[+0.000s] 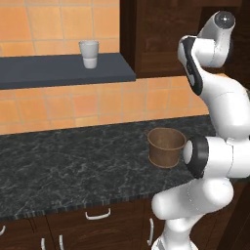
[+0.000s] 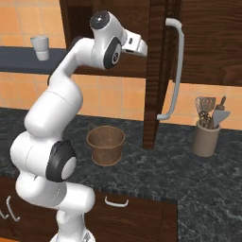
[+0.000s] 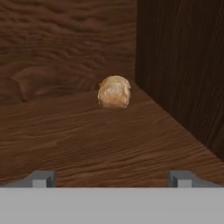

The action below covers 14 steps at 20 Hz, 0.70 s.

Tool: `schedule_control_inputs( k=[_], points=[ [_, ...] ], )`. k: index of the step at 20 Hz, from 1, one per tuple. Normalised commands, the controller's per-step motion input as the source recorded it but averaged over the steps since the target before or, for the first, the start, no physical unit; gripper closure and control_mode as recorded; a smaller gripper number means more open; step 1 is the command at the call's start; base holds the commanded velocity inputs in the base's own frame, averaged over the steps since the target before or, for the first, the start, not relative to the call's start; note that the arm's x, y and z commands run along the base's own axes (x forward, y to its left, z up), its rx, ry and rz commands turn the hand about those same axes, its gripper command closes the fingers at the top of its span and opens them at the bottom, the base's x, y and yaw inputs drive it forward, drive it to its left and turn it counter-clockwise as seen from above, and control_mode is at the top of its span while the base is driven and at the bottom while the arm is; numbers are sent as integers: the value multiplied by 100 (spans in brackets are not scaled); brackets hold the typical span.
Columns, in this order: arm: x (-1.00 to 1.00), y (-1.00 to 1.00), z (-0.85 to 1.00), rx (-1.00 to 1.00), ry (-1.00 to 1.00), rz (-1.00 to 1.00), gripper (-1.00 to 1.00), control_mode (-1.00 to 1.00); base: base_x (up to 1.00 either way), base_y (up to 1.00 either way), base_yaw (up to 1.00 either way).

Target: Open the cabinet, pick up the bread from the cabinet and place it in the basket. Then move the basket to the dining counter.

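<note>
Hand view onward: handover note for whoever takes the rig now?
Gripper: open, empty, inside the cabinet, pointed at the bread.
Cabinet door is open; bread sits on the shelf near the back right corner, some way ahead of the fingertips.
Basket stands empty on the black worktop below.
Done: door opened.
Left: grasp bread, drop it in basket, carry basket to dining counter.

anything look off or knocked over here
Nothing stands out. The basket sits upright on the black worktop, the cabinet door hangs open, and the bread lies intact on its shelf ahead of the open hand.
</note>
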Motion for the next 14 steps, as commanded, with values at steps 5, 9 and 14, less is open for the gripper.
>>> schedule_control_inputs(
  k=[5,9,14],
  points=[
    [53,-24,-4,0,0,-3,-100,-100,0,0,0],
    [46,-23,-11,0,0,-4,-100,-100,0,0,0],
    [55,-6,-6,0,0,0,-100,-100,0,0,0]
  ],
)
